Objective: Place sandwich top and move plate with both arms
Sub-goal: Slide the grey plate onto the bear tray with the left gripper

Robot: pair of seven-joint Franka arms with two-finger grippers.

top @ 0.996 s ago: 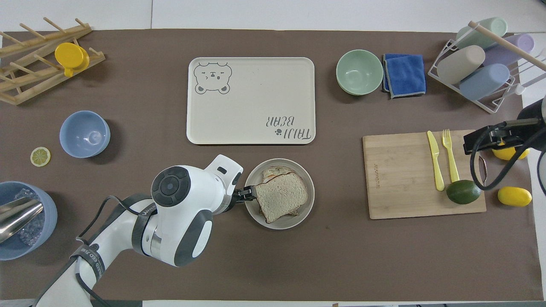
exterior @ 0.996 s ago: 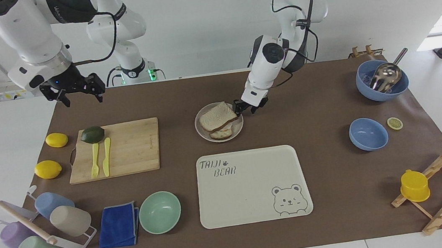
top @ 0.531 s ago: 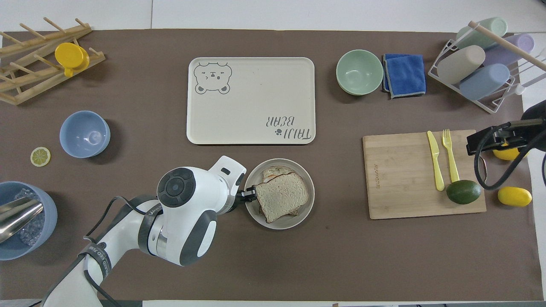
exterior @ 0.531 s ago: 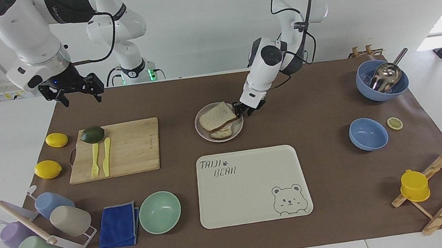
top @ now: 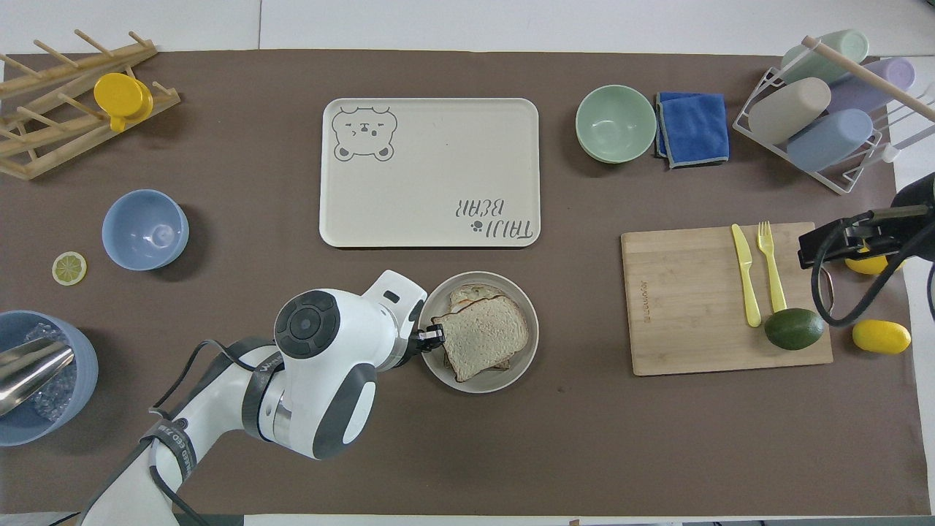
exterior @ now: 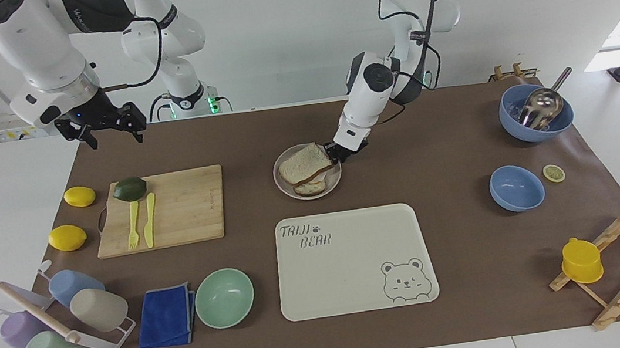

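The sandwich top (exterior: 302, 162) (top: 483, 336), a pale bread slice with a brown crust, lies on the lower sandwich layers on the round off-white plate (exterior: 285, 187) (top: 527, 314). My left gripper (exterior: 336, 154) (top: 431, 337) is low at the plate's rim, on the side toward the left arm's end of the table, right beside the bread's edge. My right gripper (exterior: 115, 140) hangs open in the air with nothing in it. It waits over the table's right-hand end, above the wooden cutting board's end.
A cream bear tray (exterior: 355, 260) lies just farther from the robots than the plate. The cutting board (exterior: 184, 207) carries an avocado, a fork and a knife. Two lemons, a mint bowl (exterior: 224, 297), a blue cloth, a cup rack, two blue bowls and a wooden rack stand around.
My left gripper has slid in a little toward the plate's rim and looks narrower than before. The bread, the plate and the right arm have barely moved.
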